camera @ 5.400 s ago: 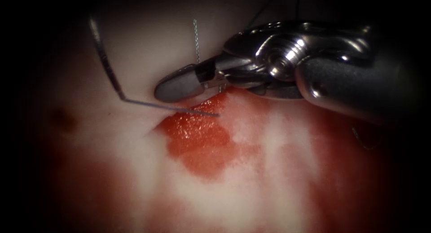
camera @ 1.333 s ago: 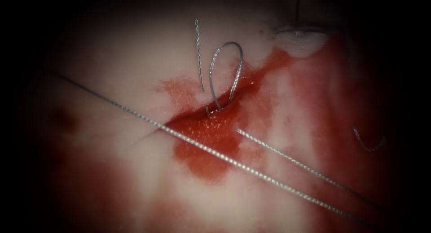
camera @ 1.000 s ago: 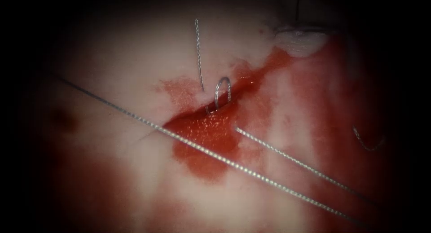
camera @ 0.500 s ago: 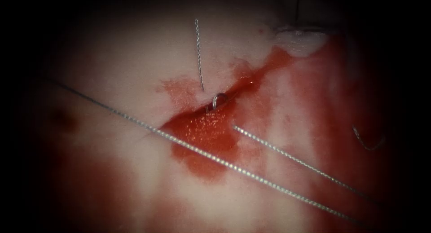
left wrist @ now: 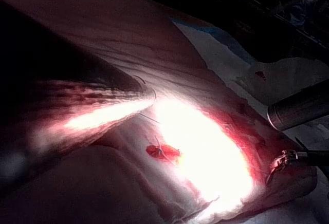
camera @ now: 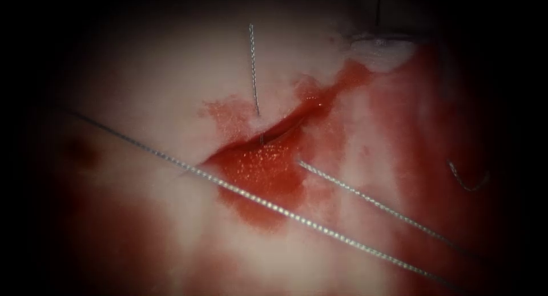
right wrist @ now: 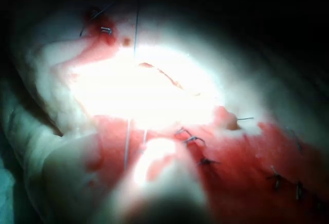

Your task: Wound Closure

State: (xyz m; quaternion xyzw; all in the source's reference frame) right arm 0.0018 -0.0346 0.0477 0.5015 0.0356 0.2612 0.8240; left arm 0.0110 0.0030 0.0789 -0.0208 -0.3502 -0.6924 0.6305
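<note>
The tissue (camera: 171, 62) has a cut (camera: 285, 125) with red fluid (camera: 257, 170) pooled along it. A long taut thread (camera: 268, 205) crosses from the left of the cut to the lower right. A second strand (camera: 377, 203) runs from the cut's right side to the lower right. A short tail (camera: 253, 68) stands up from the left edge of the cut. My left tool (left wrist: 151, 95) is a dark shaft ending near the wound. My right tool (left wrist: 275, 168) hovers off the tissue's end. I cannot tell what either tool holds.
A cut end of thread (camera: 465, 183) lies on the tissue far right of the cut. A pale raised bit of tissue (camera: 382, 51) sits at the cut's far end. Several earlier stitches (right wrist: 203, 160) line the closed part of the wound.
The thread loop standing over the cut has shrunk and been drawn down into it. Five seconds ago the right tool and the needle were over the cut; both have left the endoscope view.
</note>
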